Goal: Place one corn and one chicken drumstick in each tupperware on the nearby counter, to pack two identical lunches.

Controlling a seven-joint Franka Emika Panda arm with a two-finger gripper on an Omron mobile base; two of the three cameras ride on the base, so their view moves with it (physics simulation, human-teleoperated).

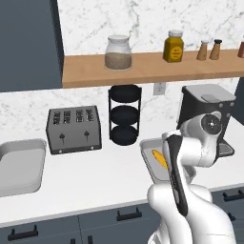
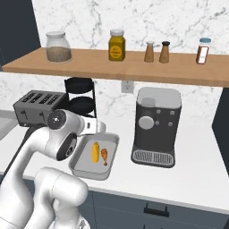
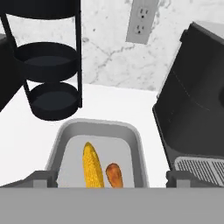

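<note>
Closest in, looking down along the hand, the gripper (image 3: 112, 178) hangs with its two dark fingertips (image 3: 40, 178) set wide apart, one at each side of a light-grey tupperware (image 3: 59, 140), and nothing is held between them. Inside that tray a bare yellow corn (image 3: 92, 164) lies lengthwise, and just beside it, on the side nearer the coffee machine (image 3: 192, 109), lies an orange-brown chicken drumstick (image 3: 114, 175). Whether the two touch I cannot tell.

From the right side of the base the same tupperware (image 2: 109, 154) sits on the white counter (image 2: 188, 179) just in front of the arm's wrist, with the corn (image 2: 95, 152) and the drumstick (image 2: 105, 155) side by side in it. The coffee machine (image 2: 155, 126) stands near the tray on the counter.

From the left side, the arm covers much of this tray (image 1: 147, 151), though a strip of the corn (image 1: 160, 158) shows past it. A second tupperware (image 1: 24, 167) rests well apart along the counter (image 1: 95, 181), beyond a grey toaster (image 1: 74, 128); what shows of its floor is bare. Between the toaster and the filled tray a black three-tier round rack (image 1: 124, 114) stands against the marble wall. Above it all a wooden shelf (image 1: 143, 69) carries a glass jar (image 1: 118, 52), a yellow jar (image 1: 173, 46) and some shakers (image 1: 209, 50).
</note>
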